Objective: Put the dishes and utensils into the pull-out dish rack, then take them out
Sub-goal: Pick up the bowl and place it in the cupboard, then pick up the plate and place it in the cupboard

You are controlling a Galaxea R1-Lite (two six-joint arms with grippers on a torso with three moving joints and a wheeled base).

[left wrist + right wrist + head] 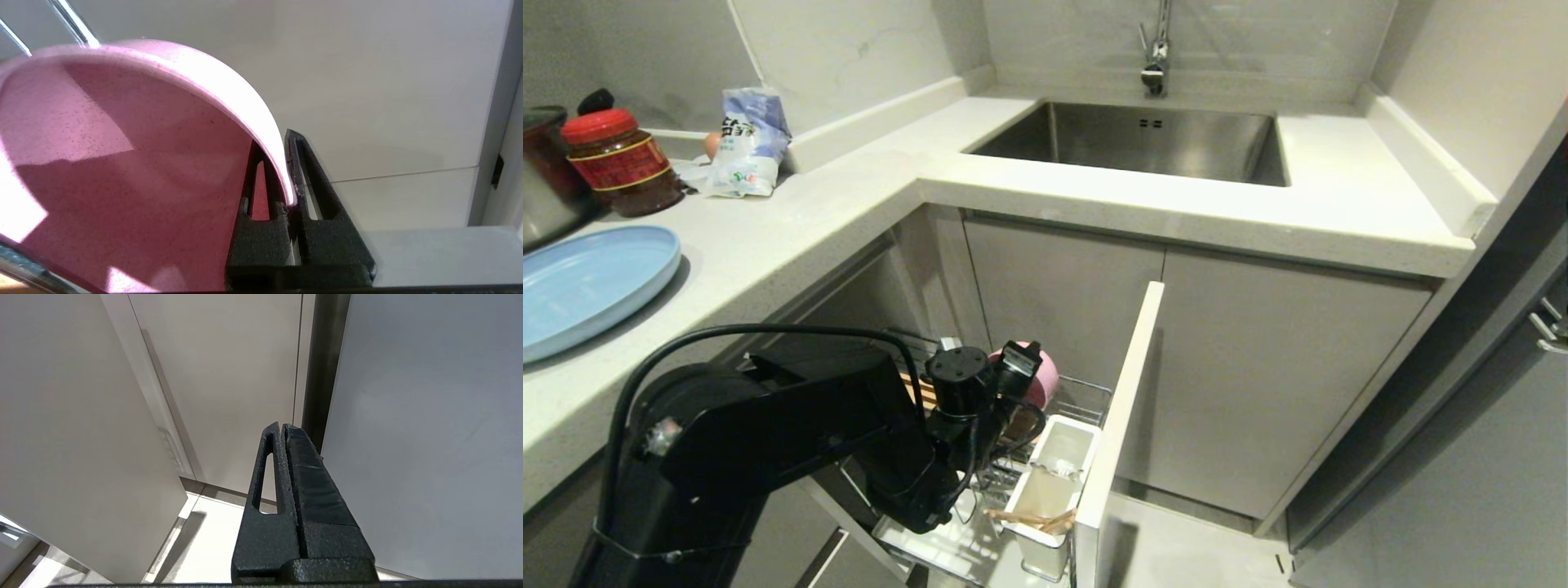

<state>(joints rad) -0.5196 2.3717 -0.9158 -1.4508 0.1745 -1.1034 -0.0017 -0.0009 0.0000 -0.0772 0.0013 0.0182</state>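
Observation:
My left gripper (pixel 286 163) is shut on the rim of the pink bowl (pixel 122 163), one finger inside and one outside. The bowl (pixel 1047 377) stands tilted on edge at the back of the pull-out dish rack (pixel 1090 398), mostly hidden behind my left wrist. The rack's white front panel (pixel 1123 408) stands pulled out. Light-wood chopsticks (pixel 1033 518) lean in the white utensil cup (pixel 1058 457). The light-blue plate (pixel 588 282) lies on the counter at the left. My right gripper (pixel 282 426) is shut and empty, hanging beside cabinet panels, outside the head view.
A steel sink (pixel 1143 139) with a faucet (pixel 1156 49) sits in the counter behind the rack. A red-lidded jar (pixel 621 159), a plastic bag (pixel 747 143) and a pot (pixel 543 180) stand at the far left. A grey door closes off the right.

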